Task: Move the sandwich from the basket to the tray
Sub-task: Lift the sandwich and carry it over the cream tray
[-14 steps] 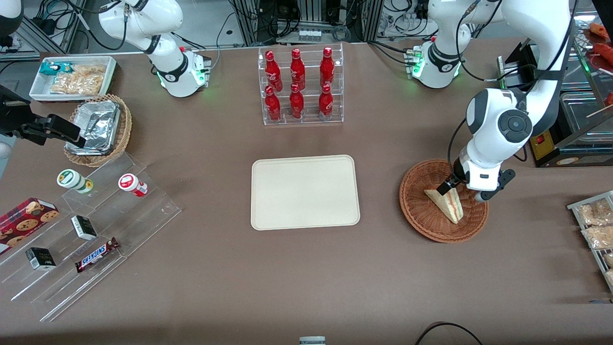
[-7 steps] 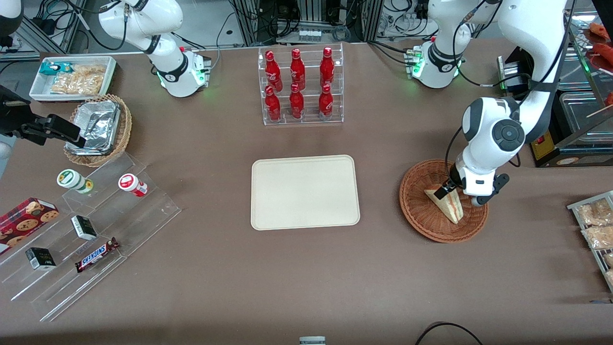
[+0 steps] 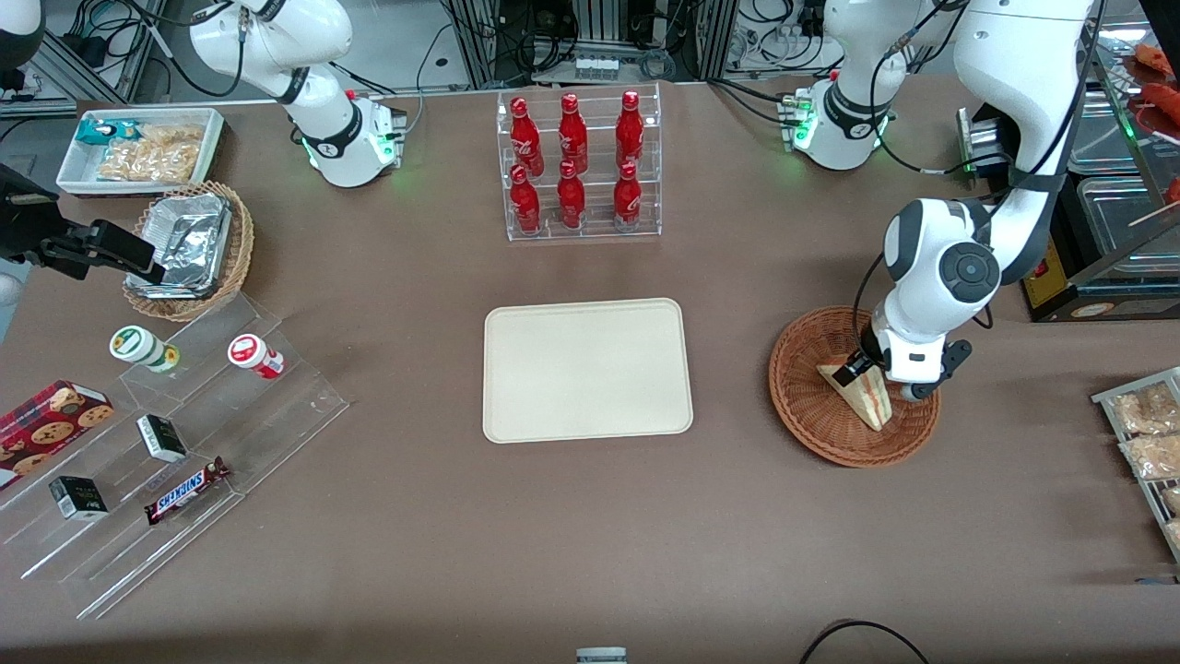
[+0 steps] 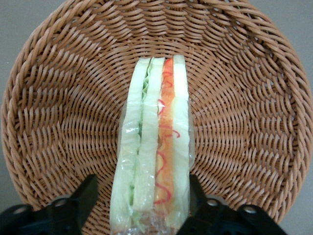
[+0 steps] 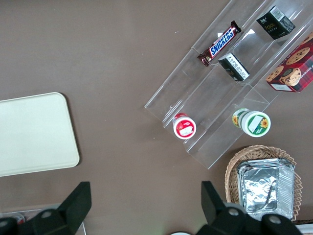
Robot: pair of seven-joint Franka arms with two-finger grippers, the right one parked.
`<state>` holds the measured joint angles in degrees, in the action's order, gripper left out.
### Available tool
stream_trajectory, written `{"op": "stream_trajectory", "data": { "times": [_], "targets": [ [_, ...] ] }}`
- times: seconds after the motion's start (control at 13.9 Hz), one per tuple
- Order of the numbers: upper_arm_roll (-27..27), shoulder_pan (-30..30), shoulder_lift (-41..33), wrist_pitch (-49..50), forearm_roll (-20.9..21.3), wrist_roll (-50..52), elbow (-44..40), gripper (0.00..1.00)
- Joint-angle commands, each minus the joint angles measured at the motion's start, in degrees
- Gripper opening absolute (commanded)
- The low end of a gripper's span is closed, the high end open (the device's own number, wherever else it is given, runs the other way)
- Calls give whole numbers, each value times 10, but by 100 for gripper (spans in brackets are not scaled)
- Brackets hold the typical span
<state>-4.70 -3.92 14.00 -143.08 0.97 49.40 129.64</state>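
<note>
The sandwich [image 3: 865, 403] [image 4: 155, 156], a plastic-wrapped wedge of white bread with green and red-orange layers, lies in the round reddish-brown wicker basket [image 3: 809, 410] [image 4: 58, 112] toward the working arm's end of the table. My gripper [image 3: 883, 378] [image 4: 142, 198] is down in the basket, open, with one of its black fingers [image 4: 88, 193] on each side of the sandwich's thick end. One finger stands a little off the wrap and the other is right against it. The cream tray [image 3: 587, 369] [image 5: 34, 132] lies bare at the table's middle.
A clear rack of red bottles [image 3: 576, 166] stands farther from the camera than the tray. Snack packets [image 3: 1143, 433] lie at the working arm's end. A tan basket with a foil container [image 3: 189, 249], a white bin [image 3: 138, 148] and an acrylic shelf [image 3: 166, 443] sit toward the parked arm's end.
The arm has lowered and shifted slightly, bringing the gripper down around the sandwich's thick end. The sandwich and basket have not moved.
</note>
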Motion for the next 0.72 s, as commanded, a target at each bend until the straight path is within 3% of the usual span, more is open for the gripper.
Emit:
{"op": "stream_trajectory", "data": {
  "times": [0.0,0.29,0.65],
  "targets": [
    [0,0,-3,-5,-4,7,-3,22],
    [0,-1,-20,11,-3,6,-18,15],
    [-2,-28,-26,210,6,-23,-121,15]
  ]
}}
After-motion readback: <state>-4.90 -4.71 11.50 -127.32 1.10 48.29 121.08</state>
